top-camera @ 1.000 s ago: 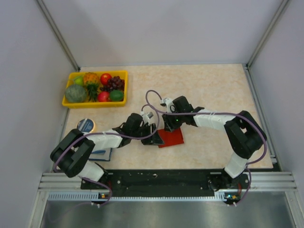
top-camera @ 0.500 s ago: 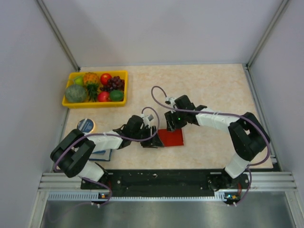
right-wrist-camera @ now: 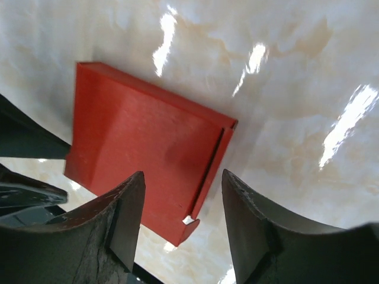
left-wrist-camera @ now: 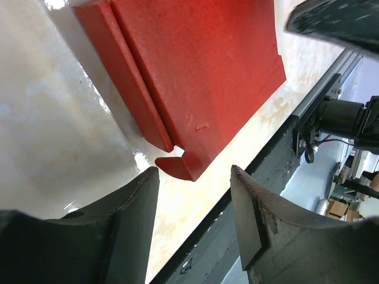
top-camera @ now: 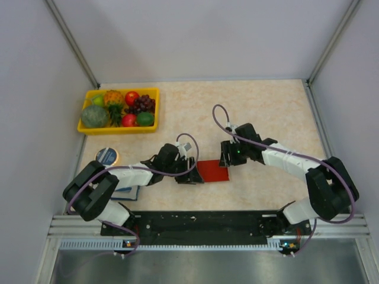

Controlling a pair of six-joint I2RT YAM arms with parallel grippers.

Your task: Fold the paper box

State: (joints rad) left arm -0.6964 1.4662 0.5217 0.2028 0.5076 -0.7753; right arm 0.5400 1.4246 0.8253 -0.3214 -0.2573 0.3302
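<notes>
The paper box (top-camera: 214,171) is a flat red cardboard piece lying on the beige table (top-camera: 266,112) between the two arms. In the left wrist view the box (left-wrist-camera: 201,65) shows a folded side flap and a small tab at its near corner. In the right wrist view the box (right-wrist-camera: 148,148) lies flat with a narrow flap along its right edge. My left gripper (top-camera: 190,173) is open and empty just left of the box (left-wrist-camera: 194,177). My right gripper (top-camera: 225,158) is open and empty above the box's right edge (right-wrist-camera: 182,183).
A yellow tray (top-camera: 118,127) with fruit stands at the back left. A round blue-topped tin (top-camera: 107,156) and a blue notebook (top-camera: 127,191) lie near the left arm. The black rail (top-camera: 201,222) runs along the table's near edge.
My right gripper has drawn back to the right, over the box's right edge. The box lies flat in about the same place as before. My left gripper stays at its left edge.
</notes>
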